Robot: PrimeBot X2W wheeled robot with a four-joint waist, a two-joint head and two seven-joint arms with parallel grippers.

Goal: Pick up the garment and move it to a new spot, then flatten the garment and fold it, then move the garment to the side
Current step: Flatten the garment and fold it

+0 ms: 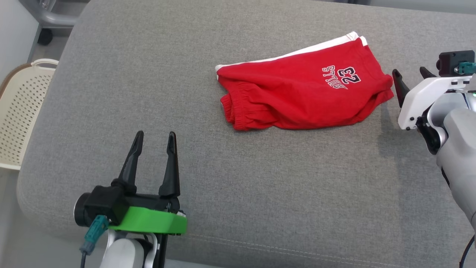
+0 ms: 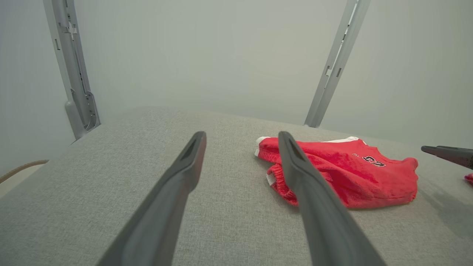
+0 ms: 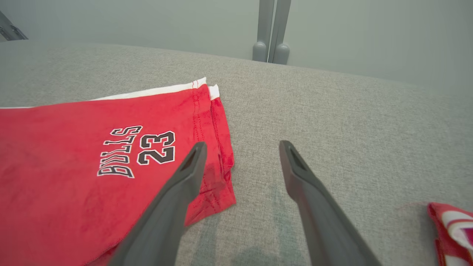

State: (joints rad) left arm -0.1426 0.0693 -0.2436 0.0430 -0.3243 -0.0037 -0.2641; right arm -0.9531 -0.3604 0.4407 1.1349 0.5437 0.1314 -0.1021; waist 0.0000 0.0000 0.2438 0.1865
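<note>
The garment (image 1: 297,93) is a pair of red shorts with a white side stripe and "BULLS 23" print, lying folded on the grey cushion. It also shows in the left wrist view as the garment (image 2: 354,177) and in the right wrist view as the garment (image 3: 92,166). My left gripper (image 1: 155,139) stands open and empty, well to the lower left of the shorts. My right gripper (image 1: 411,76) is open just right of the shorts' hem, holding nothing. In its own view the right gripper (image 3: 242,147) has its left finger over the hem edge.
The grey cushion (image 1: 238,193) spreads wide around the shorts. A cream perforated basket (image 1: 20,108) stands off its left edge. Another red and white cloth (image 3: 452,229) lies at the right edge of the right wrist view. Grey frame posts (image 2: 334,66) rise behind the cushion.
</note>
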